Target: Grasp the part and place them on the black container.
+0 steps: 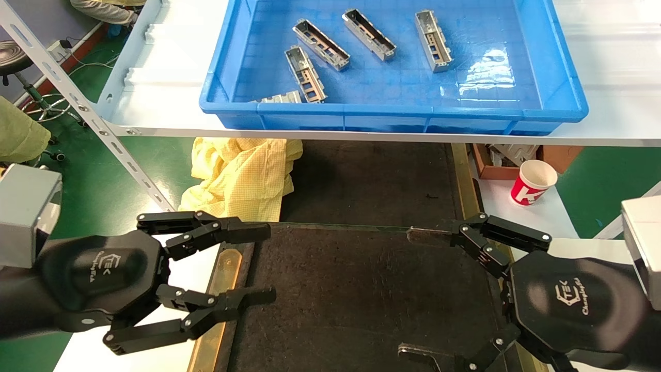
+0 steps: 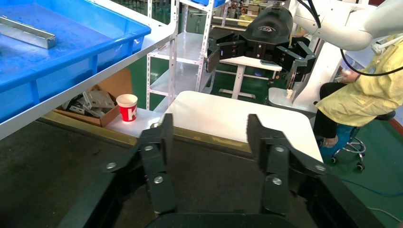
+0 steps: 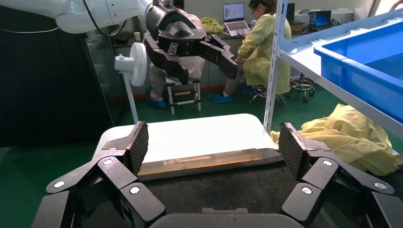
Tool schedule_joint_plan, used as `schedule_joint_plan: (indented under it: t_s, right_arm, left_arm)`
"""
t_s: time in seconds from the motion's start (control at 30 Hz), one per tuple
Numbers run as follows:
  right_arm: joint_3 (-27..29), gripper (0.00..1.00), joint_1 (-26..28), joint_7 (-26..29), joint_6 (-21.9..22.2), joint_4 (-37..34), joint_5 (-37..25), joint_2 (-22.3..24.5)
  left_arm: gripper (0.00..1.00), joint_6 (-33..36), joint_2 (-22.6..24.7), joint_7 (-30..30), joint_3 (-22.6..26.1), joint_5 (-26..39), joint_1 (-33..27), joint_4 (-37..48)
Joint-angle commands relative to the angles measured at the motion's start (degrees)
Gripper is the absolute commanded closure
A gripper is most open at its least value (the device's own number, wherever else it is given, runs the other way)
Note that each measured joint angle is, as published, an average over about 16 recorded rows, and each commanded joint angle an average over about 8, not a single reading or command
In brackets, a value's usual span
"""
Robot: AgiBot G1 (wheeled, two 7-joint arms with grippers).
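Several silver-grey metal parts point(image 1: 320, 44) lie in the blue bin point(image 1: 563, 106) on the white shelf at the back; one shows in the left wrist view point(image 2: 26, 32). The black container point(image 1: 361, 299) lies low in front, a thin glass strip lying across it, with brass strips along its edges; it also shows in the left wrist view point(image 2: 209, 161) and the right wrist view point(image 3: 214, 185). My left gripper point(image 1: 264, 263) is open and empty over the container's left edge. My right gripper point(image 1: 413, 293) is open and empty over its right part. Each gripper shows far off in the other's wrist view.
A yellow cloth point(image 1: 242, 175) lies under the shelf's front edge, beyond the container. A red and white paper cup point(image 1: 533, 182) and a cardboard box point(image 1: 496, 160) stand at the right. A slanted grey shelf post point(image 1: 82, 108) runs at the left. People sit behind.
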Motion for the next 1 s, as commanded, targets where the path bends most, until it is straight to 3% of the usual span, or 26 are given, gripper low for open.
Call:
schedule_joint_plan:
  t_s: [0.03, 0.83, 1.0]
  right_arm:
    - [0.00, 0.00, 0.00, 0.00, 0.00, 0.00, 0.00, 0.00]
    - [0.06, 0.00, 0.08, 0.00, 0.03, 0.04, 0.00, 0.00]
    - [0.05, 0.00, 2.22, 0.24, 0.65, 0.20, -0.98, -0.13]
  left_arm:
    - [1.00, 0.00, 0.00, 0.00, 0.00, 0.00, 0.00, 0.00]
    - [1.00, 0.00, 0.00, 0.00, 0.00, 0.00, 0.00, 0.00]
    - [1.00, 0.00, 0.00, 0.00, 0.00, 0.00, 0.00, 0.00]
